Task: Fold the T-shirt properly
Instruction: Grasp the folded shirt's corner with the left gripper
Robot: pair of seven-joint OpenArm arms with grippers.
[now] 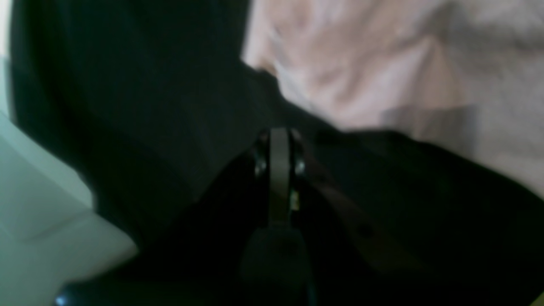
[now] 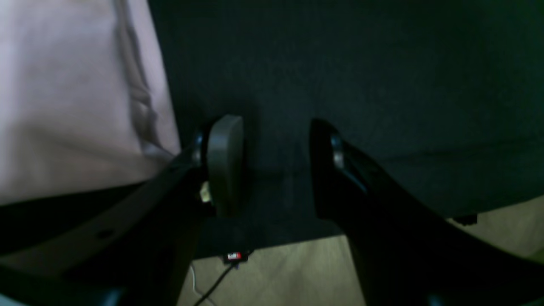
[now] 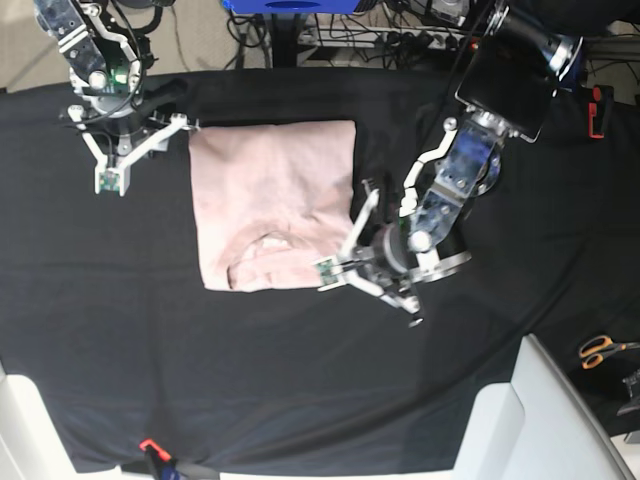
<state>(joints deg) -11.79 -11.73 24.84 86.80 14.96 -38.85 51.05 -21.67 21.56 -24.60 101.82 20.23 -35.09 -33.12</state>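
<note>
T-shirt [image 3: 273, 203] lies flat on the black table cloth [image 3: 250, 360], folded into a pale pink rectangle. Its ribbed collar [image 3: 268, 247] faces the near edge of the table, and its far hem runs straight across. The fabric is creased around the collar and smoother toward the far end.

Nearest the camera, at the table's front edge, a small orange clip [image 3: 150, 446] sits on the cloth. A pair of orange-handled scissors [image 3: 598, 349] lies off to one side near a white panel.

The left gripper [image 3: 352, 262] is low over the cloth, just beside the shirt's near corner on the collar end. In the left wrist view its jaws are pressed together with no gap, and nothing pink shows between them. That picture is blurred, so it probably grips nothing, though I cannot be sure it has not pinched the dark cloth. The shirt's edge [image 1: 382, 72] lies just beyond the tips, apart from them.

Farther back, the right gripper [image 3: 140, 150] sits beside the shirt's far corner on the opposite side. In the right wrist view its two fingers [image 2: 225, 161] stand partly apart with bare black cloth between them. It holds nothing, and the shirt's side edge [image 2: 85, 106] lies close alongside one finger.
</note>
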